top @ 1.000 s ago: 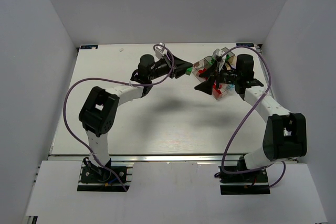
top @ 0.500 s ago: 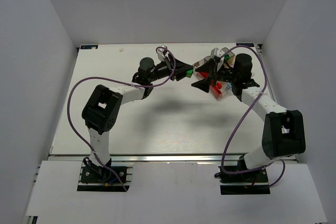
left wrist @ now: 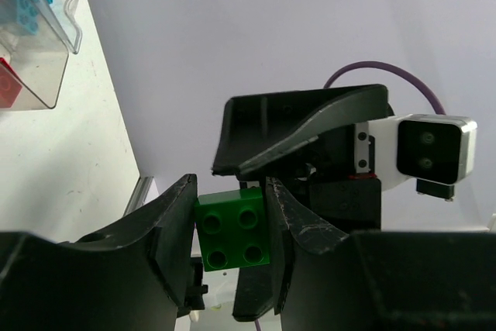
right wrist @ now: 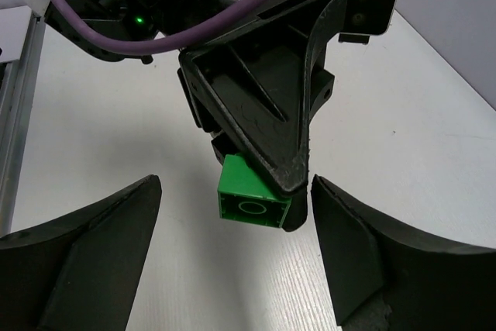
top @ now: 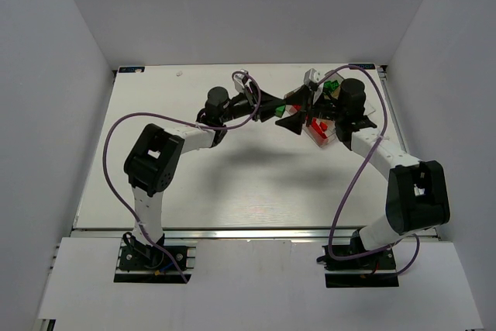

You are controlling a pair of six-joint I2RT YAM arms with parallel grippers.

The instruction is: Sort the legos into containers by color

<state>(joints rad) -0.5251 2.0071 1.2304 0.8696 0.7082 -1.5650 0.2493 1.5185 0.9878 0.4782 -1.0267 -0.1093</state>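
One green brick (left wrist: 232,236), clamped in the left gripper (left wrist: 229,211), seems mid-handover; the right gripper (right wrist: 232,215), spread wide, likely must close on it.

The brick (left wrist: 232,230) is glossy plastic, the tray (left wrist: 40,67) clear (slightly smoky) plastic, the bench (right wrist: 434,114) matt, faintly grained.

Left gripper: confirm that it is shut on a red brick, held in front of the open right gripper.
Not quite: the brick is green, not red. The left wrist view shows the left gripper shut on a green brick. The rest holds: the right wrist view shows that brick in front of the open right gripper.
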